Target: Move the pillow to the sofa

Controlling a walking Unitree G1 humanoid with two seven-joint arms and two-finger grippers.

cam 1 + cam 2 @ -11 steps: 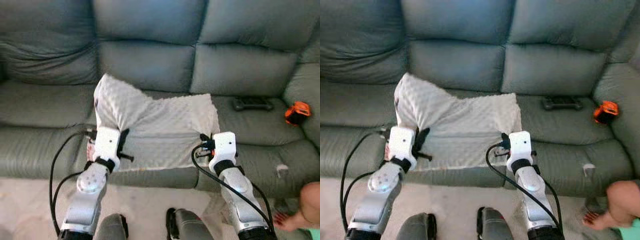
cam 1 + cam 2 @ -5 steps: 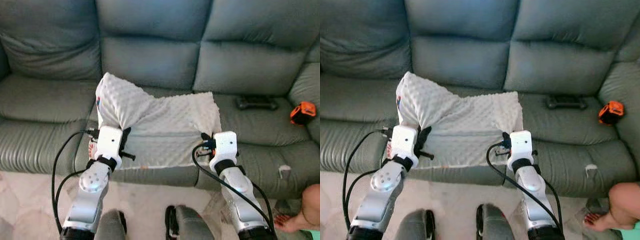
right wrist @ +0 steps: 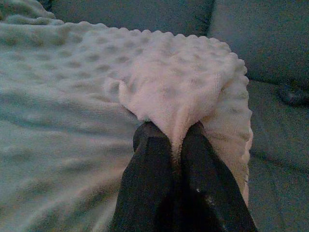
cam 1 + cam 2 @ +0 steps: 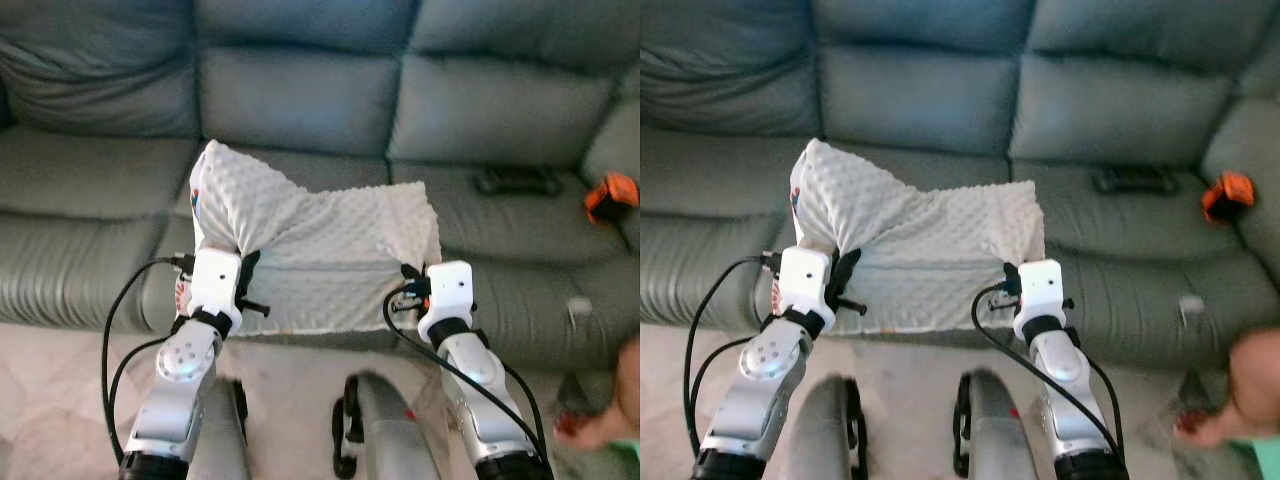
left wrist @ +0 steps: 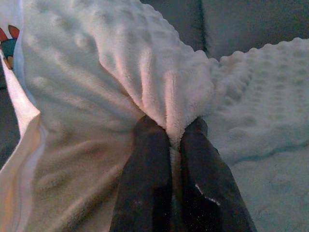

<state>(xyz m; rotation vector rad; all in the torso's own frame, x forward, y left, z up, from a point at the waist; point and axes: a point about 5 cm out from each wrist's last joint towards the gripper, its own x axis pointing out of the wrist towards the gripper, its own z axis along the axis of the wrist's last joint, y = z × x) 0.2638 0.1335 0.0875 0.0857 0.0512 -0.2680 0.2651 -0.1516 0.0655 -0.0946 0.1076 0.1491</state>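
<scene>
Arms stretched forward toward grey sofa [image 4: 300, 100]. Left gripper [image 5: 175, 135] clamped on bunched white pillow [image 4: 320, 250] fabric. Right gripper [image 3: 176, 130] pinching its opposite corner likewise.

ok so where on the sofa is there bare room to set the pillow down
The left seat cushion, left of the pillow, is bare. The middle seat lies under the pillow, pinched by the left gripper and right gripper. The right seat holds a black controller and an orange object.
</scene>
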